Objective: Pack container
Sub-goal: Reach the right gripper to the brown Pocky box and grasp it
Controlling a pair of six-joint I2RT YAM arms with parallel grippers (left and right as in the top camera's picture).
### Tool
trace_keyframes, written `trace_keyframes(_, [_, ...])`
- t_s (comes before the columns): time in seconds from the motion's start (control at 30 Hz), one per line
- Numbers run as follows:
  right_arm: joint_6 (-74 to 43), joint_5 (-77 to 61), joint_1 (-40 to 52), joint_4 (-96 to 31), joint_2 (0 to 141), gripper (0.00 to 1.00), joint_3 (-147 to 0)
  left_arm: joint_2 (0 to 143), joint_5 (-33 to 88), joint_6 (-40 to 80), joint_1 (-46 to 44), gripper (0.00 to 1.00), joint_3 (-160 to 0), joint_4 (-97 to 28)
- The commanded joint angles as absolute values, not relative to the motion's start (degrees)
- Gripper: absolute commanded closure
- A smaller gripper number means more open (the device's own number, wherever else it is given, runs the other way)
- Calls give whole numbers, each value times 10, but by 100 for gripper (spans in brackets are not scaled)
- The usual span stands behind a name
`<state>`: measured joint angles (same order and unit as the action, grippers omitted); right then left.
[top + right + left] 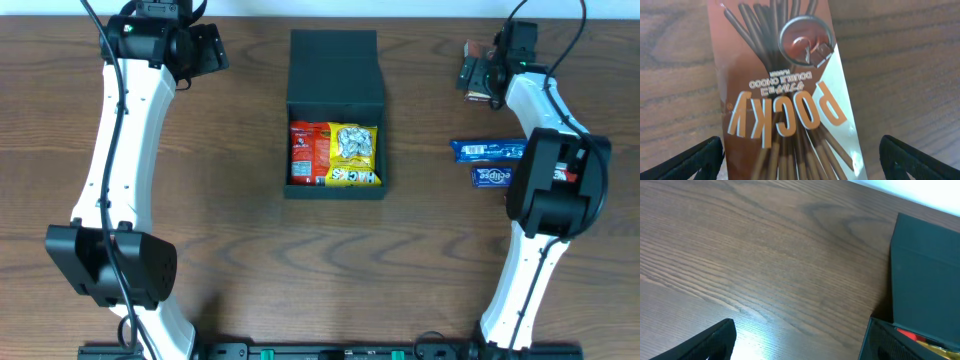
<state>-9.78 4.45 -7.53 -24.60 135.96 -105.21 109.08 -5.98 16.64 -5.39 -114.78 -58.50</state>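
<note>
At the bottom corners of the right wrist view, the two dark fingers of the right gripper stand spread wide, one in each corner. A brown Pocky box lies flat on the wooden tabletop in the gap between them. Its lettering reads upside down here, and neither finger is seen pressing on it. In the overhead view this gripper sits in the upper right of the frame, over the box. Below it there, partly under the right arm, lie two blue snack bars, one above the other, the lower marked "eclipse".

The left gripper also has its fingers parted, one at the lower left of the left wrist view and one towards the lower right, with bare wood between them and nothing held. Seen from overhead it hangs in the upper left of the frame, well apart from everything else.

The container sits at the top middle of the overhead frame, between the two arms. Its lid is folded open towards the upper edge. Inside, side by side, lie a red packet and a yellow packet.
</note>
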Motion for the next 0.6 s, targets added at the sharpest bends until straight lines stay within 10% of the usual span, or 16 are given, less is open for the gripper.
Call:
trace_keyframes(0.0, [-89, 34, -78, -244, 1375, 1, -1053, 1091, -60, 163, -52, 14, -1157, -586])
trace_keyframes(0.57, [-90, 10, -65, -243, 1389, 19, -1054, 1091, -60, 163, -52, 14, -1157, -587])
